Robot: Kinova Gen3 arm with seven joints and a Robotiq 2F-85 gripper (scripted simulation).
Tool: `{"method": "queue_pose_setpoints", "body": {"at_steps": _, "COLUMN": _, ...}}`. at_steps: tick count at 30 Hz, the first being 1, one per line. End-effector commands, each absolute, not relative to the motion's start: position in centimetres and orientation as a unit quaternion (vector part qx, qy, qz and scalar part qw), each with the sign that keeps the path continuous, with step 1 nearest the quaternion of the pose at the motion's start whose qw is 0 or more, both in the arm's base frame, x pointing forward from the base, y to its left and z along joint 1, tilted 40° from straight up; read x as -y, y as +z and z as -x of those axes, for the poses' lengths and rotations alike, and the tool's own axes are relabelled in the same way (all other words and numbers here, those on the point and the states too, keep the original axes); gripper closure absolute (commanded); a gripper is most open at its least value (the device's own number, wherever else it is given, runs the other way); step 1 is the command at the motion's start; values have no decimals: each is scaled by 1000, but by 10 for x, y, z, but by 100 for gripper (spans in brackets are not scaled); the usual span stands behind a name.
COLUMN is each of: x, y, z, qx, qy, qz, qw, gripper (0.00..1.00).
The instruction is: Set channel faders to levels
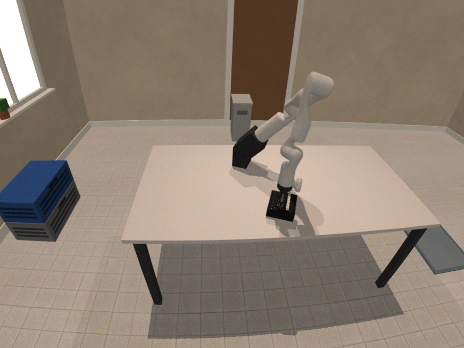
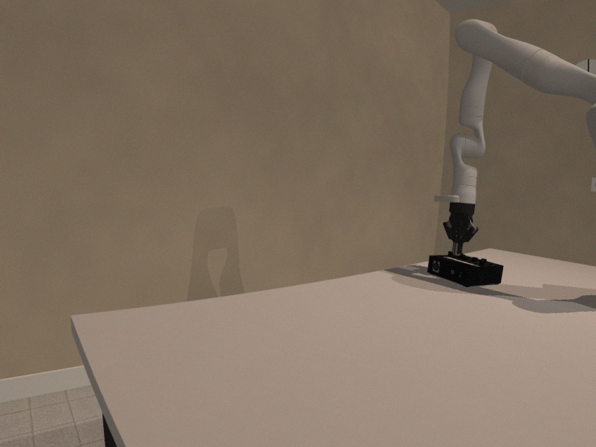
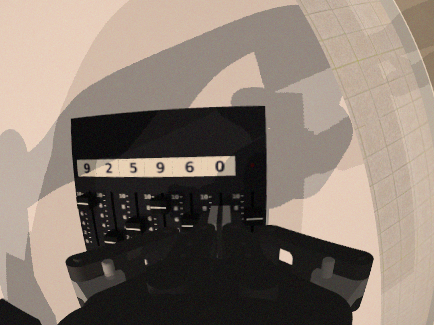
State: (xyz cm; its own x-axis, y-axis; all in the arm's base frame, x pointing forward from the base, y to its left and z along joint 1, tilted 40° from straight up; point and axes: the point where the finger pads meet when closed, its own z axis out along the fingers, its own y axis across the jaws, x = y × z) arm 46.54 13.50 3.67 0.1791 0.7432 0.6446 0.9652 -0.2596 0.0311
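With its jaws clenched on nothing, the dark two-finger gripper (image 3: 215, 227) should nudge the fader caps gently on the black box-shaped lighting desk (image 3: 168, 134), which stands near the pale table's (image 1: 185, 193) front edge, below the white numbered tape strip (image 3: 156, 167).

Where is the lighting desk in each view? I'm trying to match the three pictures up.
Top: the desk sits right of centre, near the table's front edge, under the gripper.
Exterior: the desk is at the far right, on the table's far part.
Wrist: the desk fills the middle, its tape reading 9 2 5 9 6 0.
Shared landmark: the shut gripper right over the faders.
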Motion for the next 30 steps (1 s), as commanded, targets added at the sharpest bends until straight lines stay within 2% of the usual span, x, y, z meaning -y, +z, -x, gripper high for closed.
{"method": "queue_pose_setpoints", "body": {"at_steps": 1, "x": -133, "y": 36, "z": -465, "qx": 574, "qy": -282, "qz": 743, "qw": 197, "gripper": 100}}
{"method": "queue_pose_setpoints", "body": {"at_steps": 30, "x": -124, "y": 28, "z": -463, "qx": 574, "qy": -282, "qz": 743, "qw": 197, "gripper": 100}}
